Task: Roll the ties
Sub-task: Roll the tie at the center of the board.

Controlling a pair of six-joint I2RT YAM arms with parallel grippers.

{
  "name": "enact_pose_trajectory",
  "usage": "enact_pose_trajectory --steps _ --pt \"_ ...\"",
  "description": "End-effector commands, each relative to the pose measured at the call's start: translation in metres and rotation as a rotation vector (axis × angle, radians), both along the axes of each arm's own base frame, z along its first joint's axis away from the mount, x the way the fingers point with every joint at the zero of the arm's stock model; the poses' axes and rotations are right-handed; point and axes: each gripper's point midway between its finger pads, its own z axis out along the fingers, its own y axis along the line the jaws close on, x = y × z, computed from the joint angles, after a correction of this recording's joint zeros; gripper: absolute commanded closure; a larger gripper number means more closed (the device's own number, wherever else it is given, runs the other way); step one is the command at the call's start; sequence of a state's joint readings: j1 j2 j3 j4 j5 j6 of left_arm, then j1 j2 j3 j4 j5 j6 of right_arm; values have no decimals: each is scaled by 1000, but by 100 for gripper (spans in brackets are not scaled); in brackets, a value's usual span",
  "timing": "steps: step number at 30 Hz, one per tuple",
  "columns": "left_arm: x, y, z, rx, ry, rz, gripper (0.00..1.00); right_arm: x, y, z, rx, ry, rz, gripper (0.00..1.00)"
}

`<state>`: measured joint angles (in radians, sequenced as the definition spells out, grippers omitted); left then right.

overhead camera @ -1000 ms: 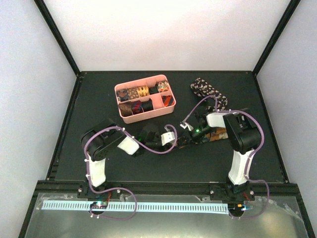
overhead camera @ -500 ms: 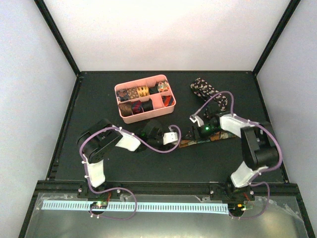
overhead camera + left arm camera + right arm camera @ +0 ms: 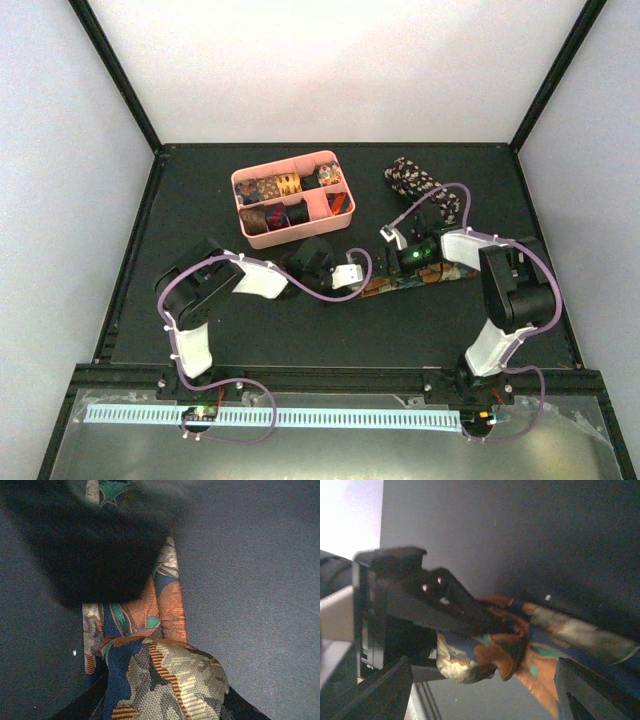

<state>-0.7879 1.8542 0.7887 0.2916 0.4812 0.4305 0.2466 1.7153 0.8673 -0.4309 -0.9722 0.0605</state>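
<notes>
Orange-blue tie [image 3: 170, 610] end pinched by L gripper [image 3: 160, 712]; R gripper [image 3: 485, 695] spread wide.

Probably a lab test cell: black-framed white panels [image 3: 330, 70] enclose a black table [image 3: 330, 335].

Tie [image 3: 165, 680]: orange, navy, teal, beige woven motifs. Second tie [image 3: 408, 178], 1 o'clock: black, white speckles. Tray [image 3: 283, 163]: pink. Table [image 3: 200, 200]: black.
</notes>
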Motion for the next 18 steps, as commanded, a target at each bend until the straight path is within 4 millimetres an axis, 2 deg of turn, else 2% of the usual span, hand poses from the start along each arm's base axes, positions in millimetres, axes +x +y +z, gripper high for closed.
enact_pose_trajectory --steps 1,5,9,11,15,18 --pt "-15 40 -55 243 148 85 72 -15 19 3 65 40 40 23" --pt "-14 39 -57 254 163 90 71 -25 28 -7 48 63 84 28" --pt "-15 40 -59 259 171 97 71 -30 28 -19 16 90 99 38" --pt "-15 40 -59 256 175 100 71 -29 28 -24 3 89 101 46" --pt "-15 40 -61 259 184 101 71 -27 30 -28 -13 87 103 69" --pt "-16 40 -62 260 186 96 71 -23 30 -27 -24 78 102 75"
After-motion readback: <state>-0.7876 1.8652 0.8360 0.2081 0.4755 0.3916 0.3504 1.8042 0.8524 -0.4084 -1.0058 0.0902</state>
